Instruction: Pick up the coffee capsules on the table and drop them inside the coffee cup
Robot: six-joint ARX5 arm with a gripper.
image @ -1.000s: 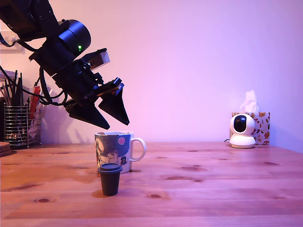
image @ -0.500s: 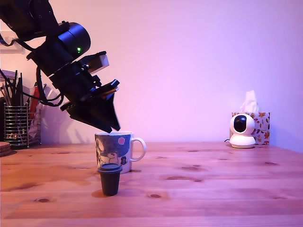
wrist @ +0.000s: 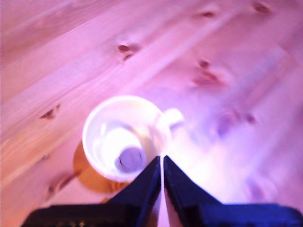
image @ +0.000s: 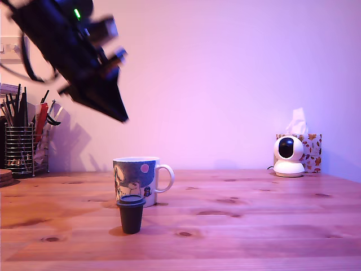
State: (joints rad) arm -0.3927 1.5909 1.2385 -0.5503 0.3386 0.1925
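Note:
The coffee cup (image: 135, 179), a white mug with a blue-grey cartoon picture, stands on the wooden table. Just in front of it a dark coffee capsule (image: 131, 213) stands upright. My gripper (image: 122, 117) hangs blurred, well above the cup and toward the exterior view's left, shut with nothing in it. The wrist view looks down into the cup (wrist: 94, 127), and a small round capsule (wrist: 131, 159) lies at its bottom. My gripper (wrist: 162, 160) has its two dark fingers pressed together there, tips near the cup's rim in the picture. The dark capsule does not show in the wrist view.
A wire holder (image: 20, 149) full of pens stands at the exterior view's far left, with a round coaster (image: 5, 176) beside it. A white security camera (image: 288, 156) and a patterned tissue box (image: 311, 148) stand at the back right.
My gripper's jaws, apart over the cup a second ago, closed, and the arm then rose up and toward the exterior view's left. The cup and the dark capsule stayed put.

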